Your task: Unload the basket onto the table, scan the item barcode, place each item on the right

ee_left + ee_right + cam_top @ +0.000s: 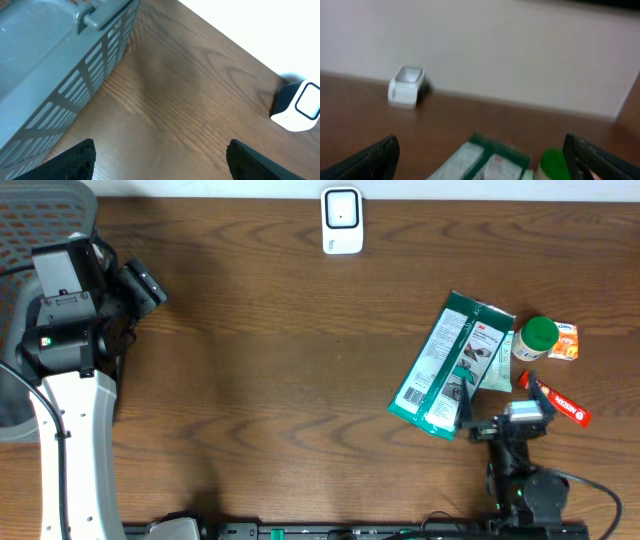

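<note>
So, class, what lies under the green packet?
A smaller pale pack seems to poke out from under the green packet at its right edge, beside the bottle. Anything else beneath is covered.

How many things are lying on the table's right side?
5, all clustered together: a green pack, the largest and leftmost; a smaller pale one poking out from under it; a green-capped bottle at the green pack's upper right; an orange box right of the bottle; a red tube below them. More could hide beneath the pack.

I am working at what is looking like a lab's mock shop checkout: a scanner (341,221) is standing on a wood-grain table (260,350) by a plain wall (520,50), with a grey basket (45,65) and packaged goods (450,365) lying nearby.
</note>
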Robot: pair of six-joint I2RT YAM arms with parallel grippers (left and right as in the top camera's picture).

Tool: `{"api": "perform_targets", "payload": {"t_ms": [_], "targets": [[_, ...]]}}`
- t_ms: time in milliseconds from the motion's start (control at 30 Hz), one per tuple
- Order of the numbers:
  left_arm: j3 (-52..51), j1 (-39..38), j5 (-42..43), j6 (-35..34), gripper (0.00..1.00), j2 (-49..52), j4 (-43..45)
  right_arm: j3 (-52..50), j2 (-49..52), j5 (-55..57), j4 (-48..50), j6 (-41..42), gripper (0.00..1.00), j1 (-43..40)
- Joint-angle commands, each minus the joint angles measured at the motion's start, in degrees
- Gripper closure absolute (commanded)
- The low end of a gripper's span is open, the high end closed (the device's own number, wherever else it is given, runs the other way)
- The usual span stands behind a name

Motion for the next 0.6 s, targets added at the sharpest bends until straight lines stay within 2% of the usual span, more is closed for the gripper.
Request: {"api": "perform_targets", "payload": {"t_ms": [0, 567], "targets": [[0.31, 0.28, -0.52, 0.11, 0.16, 0.39, 0.17, -0.07, -0.28, 0.81, -5.53, 1.81, 0.01, 0.55], [0.31, 0.28, -0.52, 0.09, 0.16, 0.39, 0.17, -0.07, 0.90, 1.03, -6.10, 2.19, 0.01, 0.55]]}}
